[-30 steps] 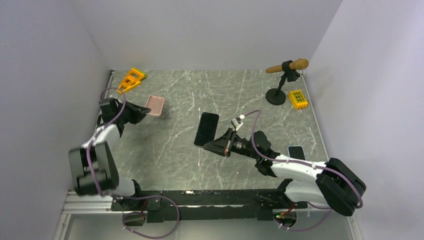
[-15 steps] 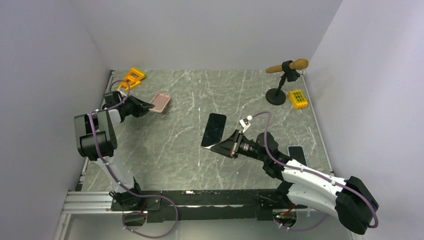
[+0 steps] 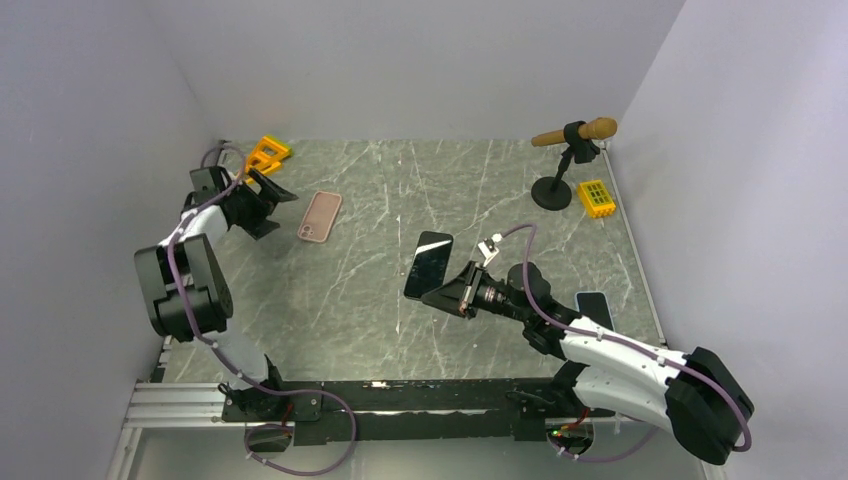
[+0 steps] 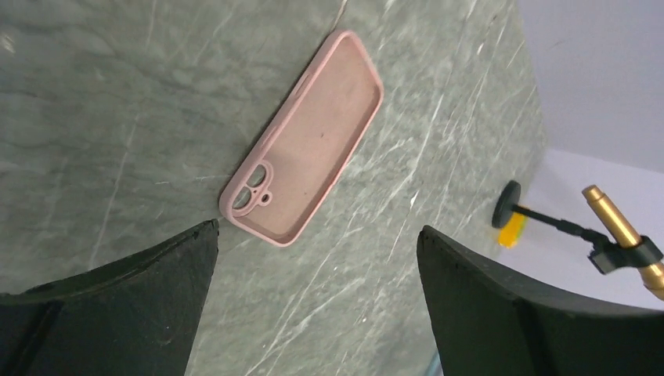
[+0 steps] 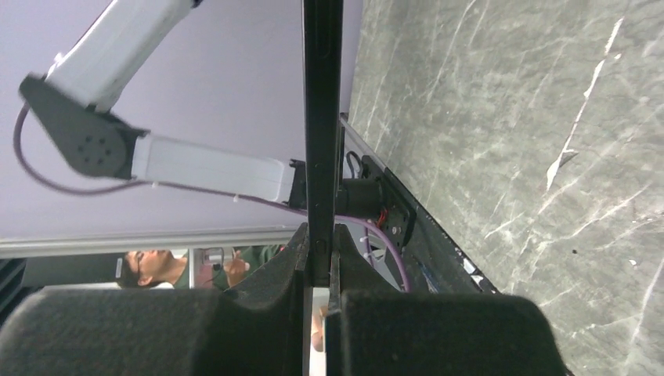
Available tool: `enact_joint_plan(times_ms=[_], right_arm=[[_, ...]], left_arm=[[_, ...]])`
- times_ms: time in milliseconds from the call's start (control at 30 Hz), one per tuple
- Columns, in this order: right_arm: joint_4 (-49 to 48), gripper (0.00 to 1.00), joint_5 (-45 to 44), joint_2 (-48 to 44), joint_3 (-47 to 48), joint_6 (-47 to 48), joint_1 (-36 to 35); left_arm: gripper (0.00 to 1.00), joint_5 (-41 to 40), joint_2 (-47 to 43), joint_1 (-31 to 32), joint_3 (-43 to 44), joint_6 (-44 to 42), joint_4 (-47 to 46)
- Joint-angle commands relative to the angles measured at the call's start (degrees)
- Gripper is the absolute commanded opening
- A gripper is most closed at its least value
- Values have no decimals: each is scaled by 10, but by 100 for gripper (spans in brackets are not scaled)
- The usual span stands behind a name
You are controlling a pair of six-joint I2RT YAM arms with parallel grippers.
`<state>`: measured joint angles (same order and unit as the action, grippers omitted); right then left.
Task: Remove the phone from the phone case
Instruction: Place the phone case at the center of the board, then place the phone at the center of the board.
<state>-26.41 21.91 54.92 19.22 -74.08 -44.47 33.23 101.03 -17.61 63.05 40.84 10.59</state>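
Only the phone's (image 5: 322, 117) edge showed at the right wrist, clamped in the right gripper (image 5: 321, 254); upper left, the left gripper (image 3: 278, 212) gaped clear of the case (image 3: 319, 216).

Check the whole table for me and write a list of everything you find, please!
Surface: grey marbled table, no spills seen.
Job's things: pink phone case lies flat and empty; black phone is out of it, gripped by one edge.
Clutter: orange plastic piece far left; wooden stick on a black stand and yellow block far right; second phone beside the right arm.
Jaws: left jaws open and empty, beside the case; right jaws shut on the black phone.
Cables: purple cables run along both arms; none on the case.
Surroundings: pale walls on three sides; a person shows beyond the table.
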Motion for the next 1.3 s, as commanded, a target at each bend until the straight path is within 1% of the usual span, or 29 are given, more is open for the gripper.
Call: enact_joint_plan(times_ms=[0,133,233,300,400,500,600,633,667,800,1000,1067,1100,1133,1167,1233,1267], right_arm=[[-45,0,-2,13,22,-2,24],[-28,0,17,23,13,-1,72],[34,0,53,37,36,46,137],[78,0,92,62,60,91,205],[99,0,153,119,85,140,297],[120,0,189,187,123,193,379],[146,0,219,264,177,240,437],[145,0,220,284,188,241,450],[130,0,222,306,193,235,464],[64,0,221,357,187,193,492],[-73,0,218,417,148,120,505],[-96,0,210,433,147,113,507],[-89,3,205,440,152,125,508],[-70,8,199,449,162,142,509],[-38,15,194,456,173,160,509],[3,24,184,464,186,195,513],[35,30,175,461,192,215,515]], left_arm=[[99,-82,-83,-1,49,-84,90],[100,-54,-107,17,44,-90,68],[99,-1,-100,46,43,-77,41],[99,40,-99,71,26,-49,-2],[99,66,-108,113,19,-36,-23],[99,77,-125,148,20,-43,-29],[99,86,-151,171,0,-36,-65],[99,88,-159,172,-6,-32,-79],[99,89,-166,192,-9,-32,-84],[99,93,-183,211,-5,-43,-77],[99,112,-197,215,-21,-27,-119],[99,111,-199,216,-23,-28,-119],[99,114,-198,216,-23,-25,-121],[99,118,-197,216,-24,-23,-125],[99,122,-195,216,-26,-18,-132],[100,130,-191,216,-29,-12,-142],[99,132,-190,216,-28,-11,-142]])
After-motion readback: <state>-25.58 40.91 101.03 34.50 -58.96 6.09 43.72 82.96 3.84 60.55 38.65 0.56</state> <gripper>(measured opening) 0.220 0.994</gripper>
